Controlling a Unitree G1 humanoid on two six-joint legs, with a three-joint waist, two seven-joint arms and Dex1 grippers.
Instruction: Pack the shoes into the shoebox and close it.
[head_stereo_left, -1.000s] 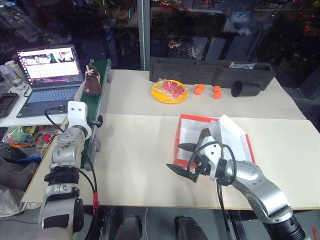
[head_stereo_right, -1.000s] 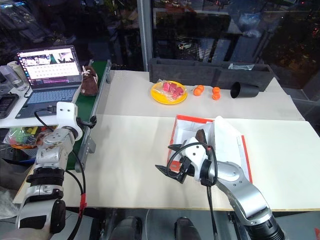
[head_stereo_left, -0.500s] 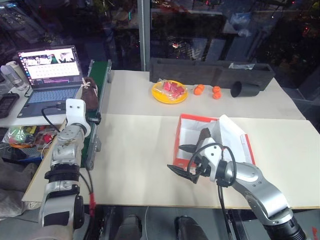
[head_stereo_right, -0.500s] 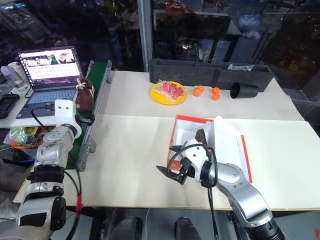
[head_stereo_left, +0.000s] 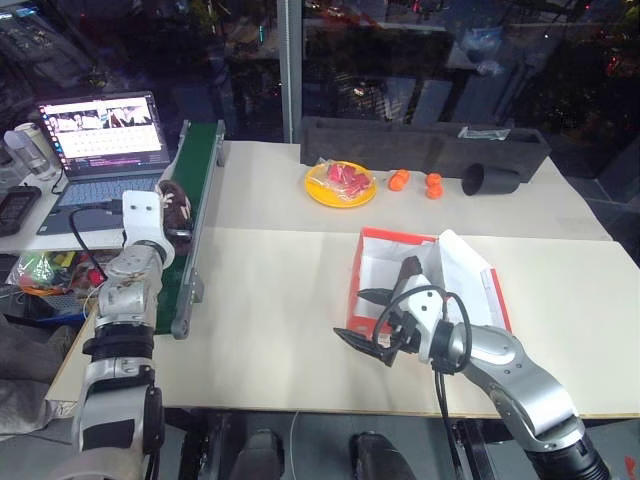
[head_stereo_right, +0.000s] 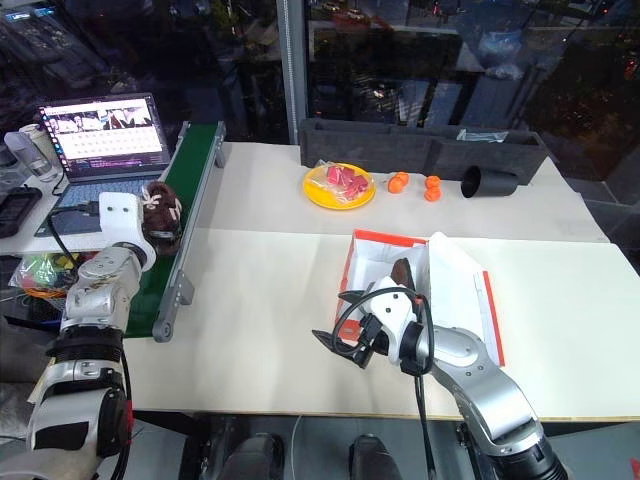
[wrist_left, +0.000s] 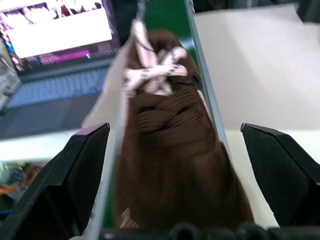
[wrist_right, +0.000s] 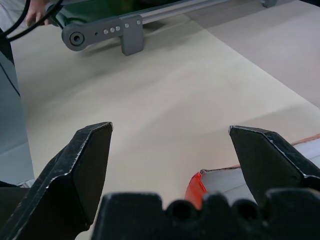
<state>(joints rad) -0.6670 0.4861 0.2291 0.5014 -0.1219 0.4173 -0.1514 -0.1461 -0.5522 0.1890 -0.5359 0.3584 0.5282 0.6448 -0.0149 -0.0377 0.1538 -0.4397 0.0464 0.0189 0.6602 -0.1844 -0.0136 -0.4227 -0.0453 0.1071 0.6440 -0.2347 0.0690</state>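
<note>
Spread wide, the left gripper (wrist_left: 172, 150) now straddles a brown shoe (wrist_left: 172, 150) that has ridden nearer along the green conveyor (head_stereo_right: 185, 190) at far left, ready to grasp, while the right gripper (head_stereo_left: 375, 325), also agape, waits beside the open shoebox (head_stereo_left: 372, 262).

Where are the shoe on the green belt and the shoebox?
shoe (wrist_left: 175, 150), left wrist view, on its brown upper below the laces.
shoebox (head_stereo_left: 395, 237), left eye view, on its red far rim.
</note>
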